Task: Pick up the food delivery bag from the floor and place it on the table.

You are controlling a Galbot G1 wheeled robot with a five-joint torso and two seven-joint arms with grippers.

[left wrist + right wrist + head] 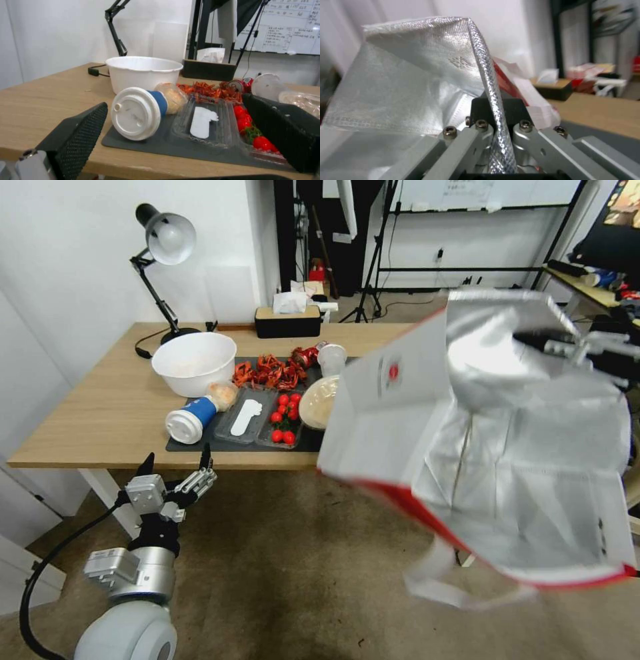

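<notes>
The food delivery bag (493, 447) hangs in the air at the right, tilted, its open mouth and silver foil lining facing me. Its white side with the small red logo (393, 372) faces the table (87, 413), and a white handle (440, 580) dangles over the floor (280, 553). My right gripper (533, 340) is shut on the bag's upper rim. The right wrist view shows the foil edge (486, 75) pinched between its jaws. My left gripper (177, 460) is open, low by the table's front edge, its black fingers (80, 135) framing the mat.
A white bowl stands beside the dark mat; on the mat (227, 445) lie a tipped cup with a blue sleeve (190, 420), clear trays with tomatoes (285, 417), red crayfish (270, 372) and a round lidded dish (319, 403). A desk lamp (167, 240) and a tissue box (288, 320) stand at the back.
</notes>
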